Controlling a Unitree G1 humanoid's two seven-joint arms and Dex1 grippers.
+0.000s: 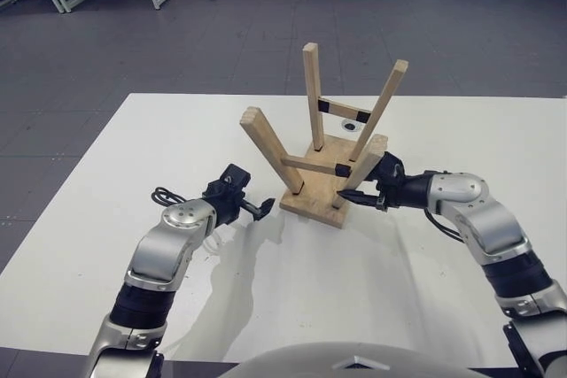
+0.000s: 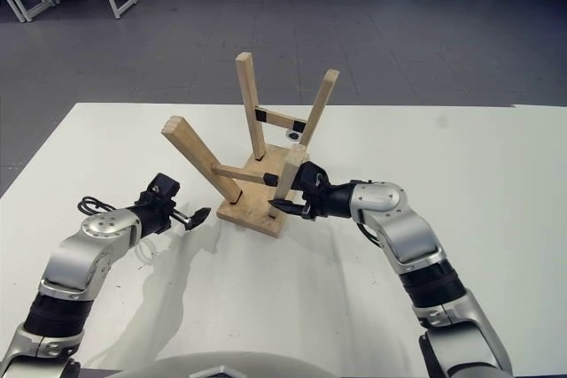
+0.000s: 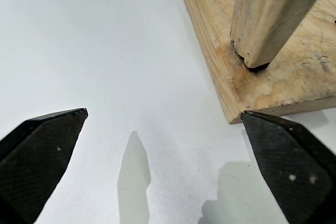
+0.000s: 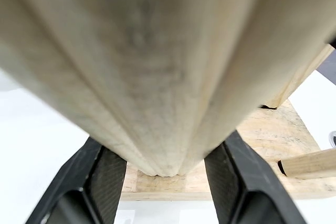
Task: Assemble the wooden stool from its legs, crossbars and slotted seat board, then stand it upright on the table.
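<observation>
White table (image 1: 443,289) — the broad surface that carries everything else. The stool (image 2: 251,104) stands on it upside down, a little beyond the table's middle, between the two arms.

Seat board (image 1: 310,207): lies flat on the table with all four legs pointing up and splaying outward.

Legs: the near-left leg (image 1: 270,148) leans toward the robot's left. The far-left leg (image 1: 313,95) is almost upright. The far-right leg (image 1: 384,104) leans to the right. The near-right leg (image 1: 361,170) is shorter in view and partly covered by the right arm's tool.

Crossbars: the upper crossbar (image 1: 344,110) joins the two far legs, with dark fittings at its ends. The lower crossbar (image 1: 310,165) runs from the near-left leg to the near-right leg.

Right gripper (image 1: 348,192): partway up the near-right leg, above the board. Its fingers (image 4: 105,182) press against the leg from either side, clamped on the wood.

Left gripper (image 1: 261,210): hangs just above the table beside the board's near-left corner, touching nothing. Its fingers (image 3: 42,150) are spread wide apart — bare tabletop lies between them.

Black cable (image 1: 164,194): looped out from the left arm's wrist.

Round fitting (image 1: 347,127): set in the table just behind the stool.
</observation>
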